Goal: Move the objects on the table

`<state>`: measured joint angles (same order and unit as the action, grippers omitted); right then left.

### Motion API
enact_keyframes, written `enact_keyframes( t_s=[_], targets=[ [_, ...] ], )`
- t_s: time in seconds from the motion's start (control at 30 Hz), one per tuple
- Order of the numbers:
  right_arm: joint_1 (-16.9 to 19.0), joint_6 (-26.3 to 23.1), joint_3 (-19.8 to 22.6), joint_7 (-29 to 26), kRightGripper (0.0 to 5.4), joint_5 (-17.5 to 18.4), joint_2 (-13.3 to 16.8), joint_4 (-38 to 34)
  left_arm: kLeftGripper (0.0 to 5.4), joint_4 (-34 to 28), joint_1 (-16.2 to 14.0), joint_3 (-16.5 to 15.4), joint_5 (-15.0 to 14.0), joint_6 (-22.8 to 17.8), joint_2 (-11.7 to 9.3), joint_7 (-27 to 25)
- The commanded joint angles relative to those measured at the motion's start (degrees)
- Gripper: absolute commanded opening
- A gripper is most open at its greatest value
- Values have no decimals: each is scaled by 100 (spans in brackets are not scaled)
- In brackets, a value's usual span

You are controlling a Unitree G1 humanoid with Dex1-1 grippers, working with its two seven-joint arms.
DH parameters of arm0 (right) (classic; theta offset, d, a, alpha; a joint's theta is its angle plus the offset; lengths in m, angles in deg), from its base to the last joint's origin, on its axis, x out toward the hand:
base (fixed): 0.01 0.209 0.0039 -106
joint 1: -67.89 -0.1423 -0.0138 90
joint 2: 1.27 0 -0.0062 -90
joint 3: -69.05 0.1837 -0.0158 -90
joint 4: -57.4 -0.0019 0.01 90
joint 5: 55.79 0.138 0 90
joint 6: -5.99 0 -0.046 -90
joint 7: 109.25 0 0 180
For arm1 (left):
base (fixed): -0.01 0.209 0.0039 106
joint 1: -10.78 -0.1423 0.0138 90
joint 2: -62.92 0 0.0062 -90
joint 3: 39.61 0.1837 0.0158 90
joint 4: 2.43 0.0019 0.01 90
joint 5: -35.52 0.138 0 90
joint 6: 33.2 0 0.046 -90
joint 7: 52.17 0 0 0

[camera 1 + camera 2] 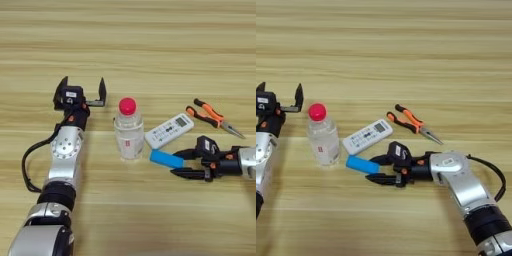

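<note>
A clear plastic bottle (128, 134) with a red cap stands upright near the table's (150, 40) middle. My left gripper (83, 84) is open just left of it and a little further back, holding nothing. Right of the bottle's base lies a flat blue block (165, 159). My right gripper (173, 163) reaches in from the right, closing, with one finger on each side of the block's right end. A white remote control (169, 131) lies slanted just behind the block. Orange-handled pliers (214, 117) rest further right.
Bare wood stretches across the far half of the table and along the near edge. My left forearm (64, 150) runs down the left side; my right forearm (458, 180) comes in from the lower right.
</note>
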<state>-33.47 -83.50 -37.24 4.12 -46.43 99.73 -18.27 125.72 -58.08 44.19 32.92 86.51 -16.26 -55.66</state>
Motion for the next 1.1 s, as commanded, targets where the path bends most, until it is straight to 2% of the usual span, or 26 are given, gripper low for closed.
enact_keyframes(
  t_s=[0.03, 0.13, 0.4, 0.63, 0.77, 0.9, 1.1],
  targets=[
    [15, -44, 36, 26, 159, 42, -19, -82, 540, -33, 41, 23, 38, 4, 26, 35],
    [16, -41, 45, 48, 141, 50, -32, -91, 540, -46, 34, 20, 33, 2, 22, 33],
    [41, -47, 83, 55, 141, 121, -52, -199, 540, -36, 40, 18, 32, 6, 19, 30],
    [349, -273, -3, -251, 141, 462, 74, -1046, 540, -30, 47, 20, 34, 4, 20, 29],
    [539, -411, -131, -381, 141, 514, 179, -1471, 540, -31, 49, 21, 35, 3, 19, 30],
    [705, -449, -341, -488, 141, 379, 343, -1738, 540, -40, 46, 23, 36, 2, 21, 30],
    [859, -278, -666, -515, 141, -13, 567, -1646, 540, -52, 39, 26, 36, 1, 24, 29]
  ],
)
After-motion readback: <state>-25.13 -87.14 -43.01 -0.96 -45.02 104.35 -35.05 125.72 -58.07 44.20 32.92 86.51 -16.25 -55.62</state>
